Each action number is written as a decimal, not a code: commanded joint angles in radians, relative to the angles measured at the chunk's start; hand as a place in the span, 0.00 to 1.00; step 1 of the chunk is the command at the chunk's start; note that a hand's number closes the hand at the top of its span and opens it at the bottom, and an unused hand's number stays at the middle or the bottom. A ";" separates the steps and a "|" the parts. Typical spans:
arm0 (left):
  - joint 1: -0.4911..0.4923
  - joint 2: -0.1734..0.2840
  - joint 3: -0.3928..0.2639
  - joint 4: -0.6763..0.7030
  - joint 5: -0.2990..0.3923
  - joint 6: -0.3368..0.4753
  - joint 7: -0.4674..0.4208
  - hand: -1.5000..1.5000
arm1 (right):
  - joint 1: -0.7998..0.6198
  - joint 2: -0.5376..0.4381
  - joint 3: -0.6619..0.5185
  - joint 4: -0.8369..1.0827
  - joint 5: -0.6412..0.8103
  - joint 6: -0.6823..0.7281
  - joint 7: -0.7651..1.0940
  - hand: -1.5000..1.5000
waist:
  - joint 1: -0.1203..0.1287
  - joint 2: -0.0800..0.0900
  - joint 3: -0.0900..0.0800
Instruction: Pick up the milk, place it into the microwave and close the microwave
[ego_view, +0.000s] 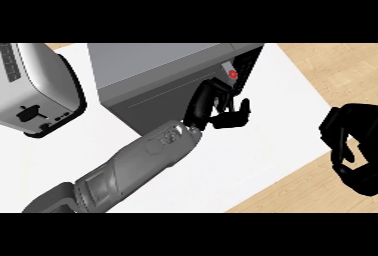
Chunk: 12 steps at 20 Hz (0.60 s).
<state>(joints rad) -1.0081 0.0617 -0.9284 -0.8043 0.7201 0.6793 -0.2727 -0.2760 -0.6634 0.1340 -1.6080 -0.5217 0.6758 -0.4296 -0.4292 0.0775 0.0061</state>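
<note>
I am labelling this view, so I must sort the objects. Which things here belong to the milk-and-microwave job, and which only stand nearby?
Belonging to the job:
- grey box-shaped microwave, door appears shut
- robot's black left hand, at the microwave's front by the red button
- robot's black right hand, at the right edge

Only standing nearby:
- silver toaster, at the left
- white counter mat

No milk is visible.

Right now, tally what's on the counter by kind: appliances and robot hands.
Appliances: 2, the microwave and the toaster.
Robot hands: 2, the left hand at the microwave's front, the right hand at the view's right edge.
Milk: 0 visible.
Total: 4.
</note>
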 joint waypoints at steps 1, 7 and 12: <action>-0.100 -0.059 0.010 0.038 0.000 -0.014 -0.002 1.00 | -0.004 0.010 0.027 -0.043 -0.006 0.058 -0.038 1.00 | -0.027 0.007 0.002; -0.092 -0.058 0.012 0.032 0.016 0.008 -0.018 1.00 | 0.015 0.010 0.050 -0.093 -0.026 0.055 -0.011 1.00 | -0.039 0.006 0.001; -0.081 -0.058 0.004 0.037 0.016 0.025 -0.042 1.00 | 0.024 0.002 0.050 -0.126 -0.034 0.053 0.001 1.00 | -0.047 0.008 0.002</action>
<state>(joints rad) -0.9896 0.0724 -0.9263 -0.8131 0.7477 0.7334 -0.3098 -0.2580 -0.6611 0.1753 -1.7149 -0.5519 0.6833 -0.3962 -0.4556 0.0743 0.0054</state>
